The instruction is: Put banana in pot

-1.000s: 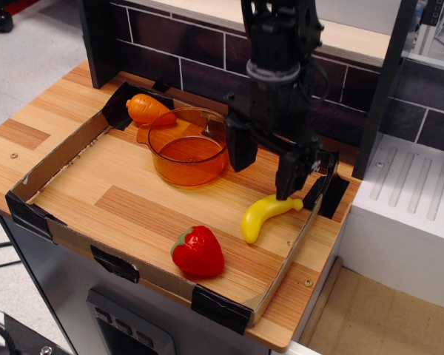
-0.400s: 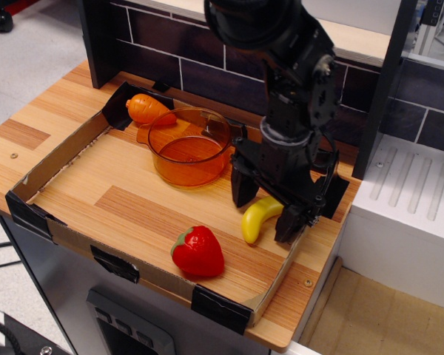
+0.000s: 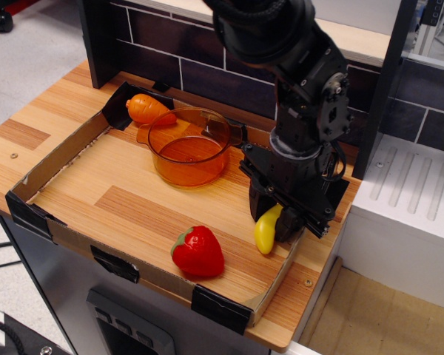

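The yellow banana [image 3: 266, 232] is at the right side of the cardboard tray, near its right wall. Only its lower end shows; the upper part is hidden between the fingers. My black gripper [image 3: 276, 220] has come down over it and is shut on the banana, low against the tray floor. The translucent amber pot [image 3: 189, 146] stands upright and empty at the back middle of the tray, to the left of the gripper and apart from it.
A red strawberry [image 3: 198, 251] lies near the tray's front edge, left of the banana. An orange carrot [image 3: 148, 109] lies in the back left corner behind the pot. The cardboard tray [image 3: 55, 159] has low walls. A dark tiled wall stands behind.
The gripper came down from above the banana's tip, straddled it with open fingers, then closed on it. The banana has turned from lying slantwise to lying nearly front to back.
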Controlling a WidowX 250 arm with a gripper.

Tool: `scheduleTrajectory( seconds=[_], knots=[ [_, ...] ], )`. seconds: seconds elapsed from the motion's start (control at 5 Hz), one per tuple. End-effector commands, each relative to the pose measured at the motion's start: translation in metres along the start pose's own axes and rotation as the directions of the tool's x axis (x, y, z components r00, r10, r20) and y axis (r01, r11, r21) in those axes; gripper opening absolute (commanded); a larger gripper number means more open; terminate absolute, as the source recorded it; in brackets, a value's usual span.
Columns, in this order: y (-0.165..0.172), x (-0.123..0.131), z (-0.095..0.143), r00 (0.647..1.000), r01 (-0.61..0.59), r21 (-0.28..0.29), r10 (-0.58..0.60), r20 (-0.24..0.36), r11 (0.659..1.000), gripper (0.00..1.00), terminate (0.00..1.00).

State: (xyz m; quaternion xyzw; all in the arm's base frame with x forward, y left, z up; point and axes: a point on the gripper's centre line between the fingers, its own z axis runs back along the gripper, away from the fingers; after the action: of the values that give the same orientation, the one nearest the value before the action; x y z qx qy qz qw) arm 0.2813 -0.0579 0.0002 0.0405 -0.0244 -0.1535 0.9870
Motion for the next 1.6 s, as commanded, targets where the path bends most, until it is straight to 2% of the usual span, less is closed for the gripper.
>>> scheduleTrajectory(
  seconds=[0.0, 0.2, 0.4, 0.8, 1.0, 1.2, 1.4],
  knots=[
    [0.026, 0.005, 0.053, 0.992, -0.058, -0.037, 0.062, 0.112, 0.998, 0.0, 0.0],
    [0.049, 0.008, 0.076, 0.97, -0.161, -0.007, 0.159, 0.182, 0.987, 0.0, 0.0],
    [0.077, 0.01, 0.084, 0.937, -0.28, 0.044, 0.263, 0.228, 0.959, 0.0, 0.0],
    [0.127, 0.004, 0.075, 0.914, -0.37, 0.086, 0.347, 0.209, 0.925, 0.0, 0.0],
    [0.14, -0.001, 0.063, 0.921, -0.368, 0.106, 0.347, 0.177, 0.924, 0.0, 0.0],
    [0.14, -0.005, 0.057, 0.932, -0.347, 0.129, 0.326, 0.157, 0.929, 1.0, 0.0],
    [0.134, -0.005, 0.064, 0.937, -0.331, 0.114, 0.313, 0.154, 0.937, 1.0, 0.0]
  ],
)
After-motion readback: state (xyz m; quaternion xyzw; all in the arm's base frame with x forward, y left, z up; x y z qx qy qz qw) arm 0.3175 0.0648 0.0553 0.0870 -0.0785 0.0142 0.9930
